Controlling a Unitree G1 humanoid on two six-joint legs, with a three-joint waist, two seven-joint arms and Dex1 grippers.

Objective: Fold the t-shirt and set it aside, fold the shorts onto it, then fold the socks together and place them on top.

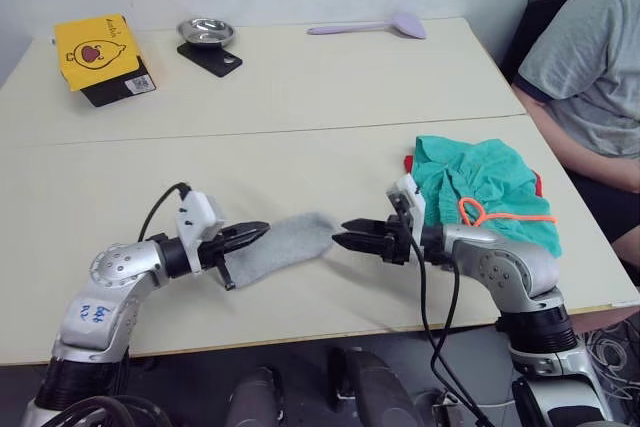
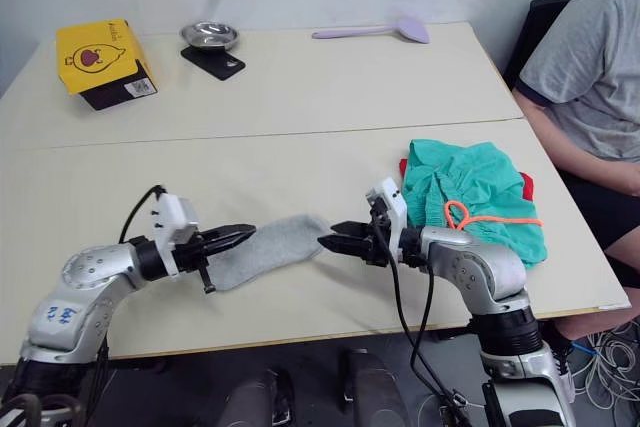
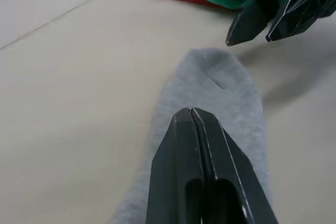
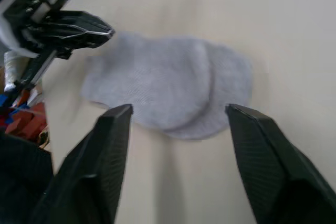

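We see the socks (image 1: 285,243) lying flat near the table's (image 1: 300,97) near edge, between both grippers. Left gripper (image 1: 245,236) sits over their left end, fingers pressed together; whether cloth is pinched we cannot tell. Right gripper (image 1: 350,236) hovers just right of the toe end, fingers spread wide, holding nothing. Further right, the shorts (image 1: 490,192) rest bunched on the t-shirt (image 1: 538,184), orange drawstring on top. A seated person (image 1: 590,57) is at the table's right side.
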